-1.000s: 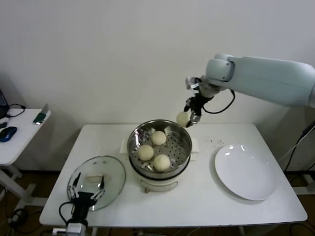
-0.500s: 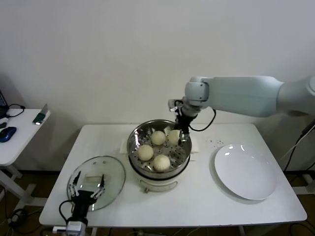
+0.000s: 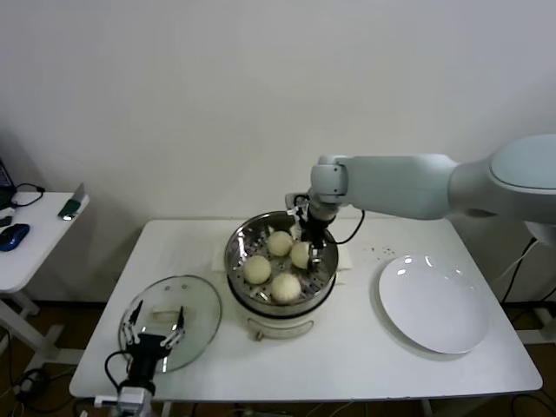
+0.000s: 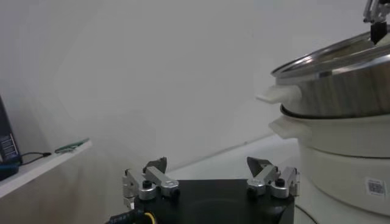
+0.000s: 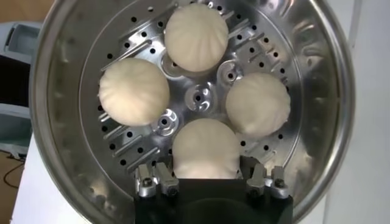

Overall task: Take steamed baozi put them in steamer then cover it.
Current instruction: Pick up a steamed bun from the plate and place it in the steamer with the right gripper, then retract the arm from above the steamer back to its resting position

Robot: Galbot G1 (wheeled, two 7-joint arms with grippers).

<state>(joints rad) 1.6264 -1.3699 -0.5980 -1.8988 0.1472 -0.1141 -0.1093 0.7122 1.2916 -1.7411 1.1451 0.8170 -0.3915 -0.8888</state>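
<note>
The steamer (image 3: 323, 276) stands mid-table on its white base. Three baozi (image 3: 280, 242) (image 3: 257, 269) (image 3: 286, 287) lie on its perforated tray. My right gripper (image 3: 311, 248) reaches down inside the pot and is opening around the fourth baozi (image 3: 301, 254), low at the tray's right side. In the right wrist view this baozi (image 5: 204, 146) sits between my fingers (image 5: 248, 176), with the other three (image 5: 196, 36) (image 5: 134, 91) (image 5: 258, 104) beyond it. The glass cover (image 3: 198, 308) lies flat at the front left. My left gripper (image 3: 153, 335) hangs open and empty over it.
A flat white plate (image 3: 433, 302) lies bare at the table's right. A small side table (image 3: 26, 248) with a blue mouse stands at the far left. In the left wrist view the steamer (image 4: 341, 91) rises to one side of my left gripper (image 4: 207, 167).
My right gripper has carried the fourth baozi from above the steamer's far rim down and leftward into the pot, onto the tray. The left arm has stayed put.
</note>
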